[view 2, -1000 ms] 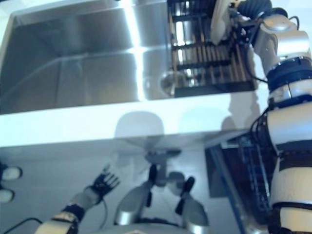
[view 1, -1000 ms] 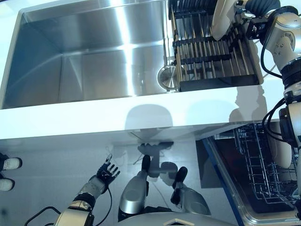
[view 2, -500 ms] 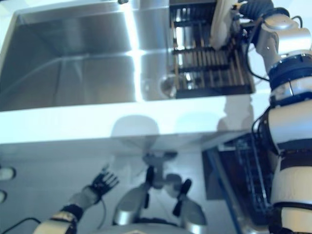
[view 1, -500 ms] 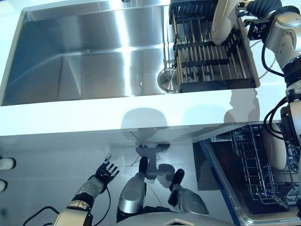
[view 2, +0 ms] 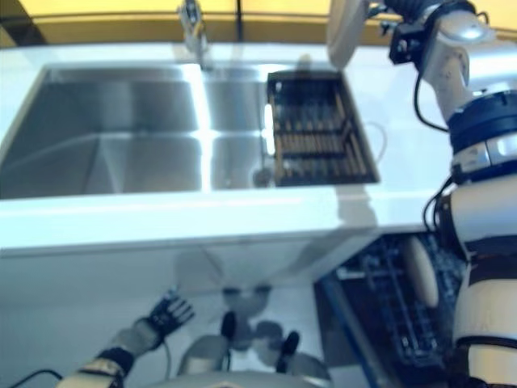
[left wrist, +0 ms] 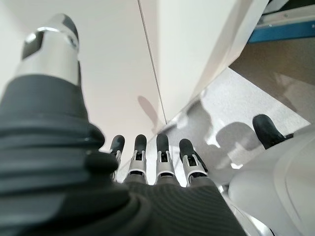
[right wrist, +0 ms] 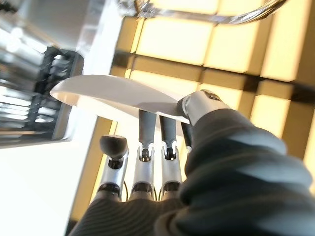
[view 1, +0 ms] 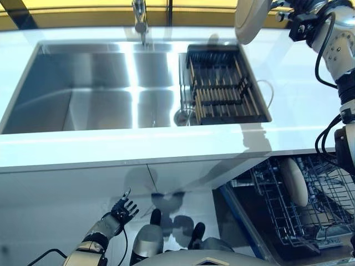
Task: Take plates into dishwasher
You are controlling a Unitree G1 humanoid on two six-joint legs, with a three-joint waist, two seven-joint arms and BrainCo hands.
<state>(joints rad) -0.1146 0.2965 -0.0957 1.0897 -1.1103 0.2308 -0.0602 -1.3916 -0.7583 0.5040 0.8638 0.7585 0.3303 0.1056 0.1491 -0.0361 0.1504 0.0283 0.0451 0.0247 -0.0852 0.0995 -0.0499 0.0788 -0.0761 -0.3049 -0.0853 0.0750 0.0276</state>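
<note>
My right hand (right wrist: 145, 192) is shut on a white plate (view 1: 249, 19), thumb on one face and fingers on the other. It holds the plate on edge in the air, above the counter just behind the black drying rack (view 1: 224, 84), whose slots are empty. A second white plate (view 1: 293, 181) stands upright in the wire rack of the open dishwasher (view 1: 277, 213) at the lower right, under the counter. My left hand (view 1: 123, 209) hangs low in front of the white cabinet front, open and holding nothing.
The steel sink (view 1: 83, 88) fills the left of the white counter (view 1: 166, 145), with the faucet (view 1: 140, 15) behind it and the drain beside the drying rack. The dishwasher's blue-edged door (view 1: 238, 221) juts out below the counter's right end.
My right hand has lifted the plate up out of the drying rack and clear of it. The whole picture has shifted because the camera moved. The left hand has moved a little sideways.
</note>
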